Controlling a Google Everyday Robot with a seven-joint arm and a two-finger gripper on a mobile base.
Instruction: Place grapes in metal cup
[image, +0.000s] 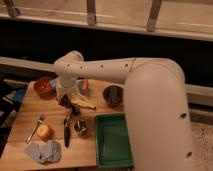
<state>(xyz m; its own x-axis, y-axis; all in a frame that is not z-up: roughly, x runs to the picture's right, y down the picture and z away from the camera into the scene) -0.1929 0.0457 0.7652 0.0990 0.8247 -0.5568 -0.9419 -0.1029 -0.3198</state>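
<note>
My gripper (66, 101) hangs from the white arm over the back-middle of the wooden table (22, 117), just right of the orange-red bowl (44, 87). Small dark lumps show at its tip, which may be the grapes (73, 108), but I cannot tell them apart from the fingers. The metal cup (80, 128), small and shiny, stands upright on the table a little in front of the gripper and to its right, close to the green tray.
A dark red bowl (114, 95) stands at the back right. A green tray (113, 141) fills the front right. An orange fruit (45, 131), a fork (34, 129), a dark utensil (66, 133), a grey cloth (44, 151) and a pale object (84, 104) lie around.
</note>
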